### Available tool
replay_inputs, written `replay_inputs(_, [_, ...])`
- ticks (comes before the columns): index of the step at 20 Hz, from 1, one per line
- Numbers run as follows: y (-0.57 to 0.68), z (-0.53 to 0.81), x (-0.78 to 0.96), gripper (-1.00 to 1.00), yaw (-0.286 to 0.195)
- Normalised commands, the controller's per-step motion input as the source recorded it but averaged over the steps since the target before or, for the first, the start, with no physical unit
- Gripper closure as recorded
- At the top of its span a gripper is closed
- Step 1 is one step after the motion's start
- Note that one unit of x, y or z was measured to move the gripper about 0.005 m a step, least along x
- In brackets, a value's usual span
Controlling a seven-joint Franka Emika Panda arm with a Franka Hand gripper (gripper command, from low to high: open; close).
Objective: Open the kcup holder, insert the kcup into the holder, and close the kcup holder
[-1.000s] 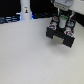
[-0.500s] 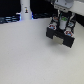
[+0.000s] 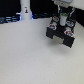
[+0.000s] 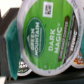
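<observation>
The kcup holder (image 3: pixel 62 34) is a black boxy block with grey panels, on the white table at the exterior view's upper right. My gripper (image 3: pixel 64 21) hangs directly over its top, shut on the kcup (image 3: pixel 64 19), which shows as a small green spot between the fingers. In the wrist view the kcup (image 4: pixel 46 34) fills the frame, with a green foil lid carrying white lettering and a white code patch. I cannot tell whether the holder's top is open.
A white bottle-like post (image 3: pixel 25 9) stands at the back, to the exterior view's left of the holder. A dark wall runs behind the white table (image 3: pixel 30 55). The wrist view shows other round pod-like shapes (image 4: pixel 76 59) below the held kcup.
</observation>
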Motion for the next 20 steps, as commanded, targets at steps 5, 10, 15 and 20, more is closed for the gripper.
replay_inputs(5, [-0.03, -0.14, 0.08, 1.00, -0.014])
replay_inputs(10, [-0.03, -0.16, 0.06, 1.00, -0.024])
replay_inputs(15, [-0.02, -0.17, 0.06, 1.00, -0.023])
replay_inputs(20, [-0.03, -0.29, 0.03, 1.00, -0.014])
